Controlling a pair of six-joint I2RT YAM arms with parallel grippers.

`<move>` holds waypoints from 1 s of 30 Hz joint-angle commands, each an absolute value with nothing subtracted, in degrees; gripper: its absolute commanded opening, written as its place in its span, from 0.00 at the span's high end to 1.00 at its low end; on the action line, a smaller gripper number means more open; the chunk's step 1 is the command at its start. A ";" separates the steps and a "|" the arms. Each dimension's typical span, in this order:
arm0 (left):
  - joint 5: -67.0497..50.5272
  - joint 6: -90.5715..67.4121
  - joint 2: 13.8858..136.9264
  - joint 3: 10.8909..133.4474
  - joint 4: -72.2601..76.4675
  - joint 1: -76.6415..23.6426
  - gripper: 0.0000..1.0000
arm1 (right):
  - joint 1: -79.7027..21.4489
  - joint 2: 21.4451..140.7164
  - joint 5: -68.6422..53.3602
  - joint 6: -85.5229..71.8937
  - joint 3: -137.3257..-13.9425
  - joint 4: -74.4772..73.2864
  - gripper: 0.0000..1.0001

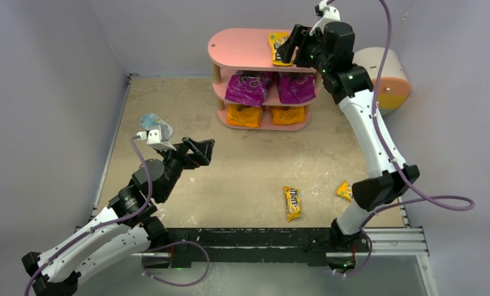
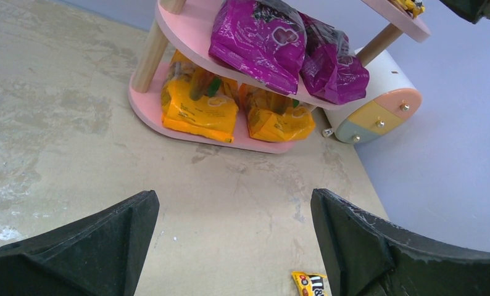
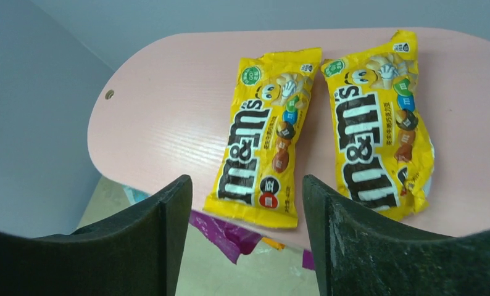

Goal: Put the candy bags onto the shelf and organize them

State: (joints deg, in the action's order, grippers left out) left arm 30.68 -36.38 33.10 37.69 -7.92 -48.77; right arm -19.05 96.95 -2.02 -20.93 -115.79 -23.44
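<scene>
The pink shelf [image 1: 242,48] stands at the back. Two yellow M&M's packets [image 3: 266,139] [image 3: 378,120] lie side by side on its top board [image 3: 168,117]. On the middle tier are two magenta bags [image 1: 250,88] [image 1: 296,88], and on the bottom tier two orange bags [image 1: 244,115] [image 1: 287,115]. My right gripper [image 1: 290,46] [image 3: 245,180] hovers open at the board's near edge, just short of the left packet, gripping nothing. My left gripper [image 1: 200,150] [image 2: 233,193] hangs open above the table, empty. Two more yellow packets [image 1: 292,203] [image 1: 345,190] lie on the table near the right arm's base.
A round cream drawer unit [image 1: 387,77] [image 2: 372,111] stands right of the shelf against the wall. A pale blue-white packet [image 1: 150,119] lies at the left, beside my left wrist. Grey walls close in on three sides. A metal rail [image 1: 390,237] runs along the near edge.
</scene>
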 commanded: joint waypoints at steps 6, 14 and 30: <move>29.12 -36.04 34.41 37.50 -6.02 -48.61 0.00 | -18.86 81.86 -8.16 -16.16 -102.01 -17.17 0.04; 26.19 -36.19 36.22 35.03 -3.48 -48.63 0.00 | -18.91 53.88 -4.01 -27.86 -61.96 -9.04 0.02; 17.33 -35.67 43.92 33.74 -2.60 -48.60 0.00 | -18.85 58.39 -10.42 -28.95 -34.51 -22.66 0.17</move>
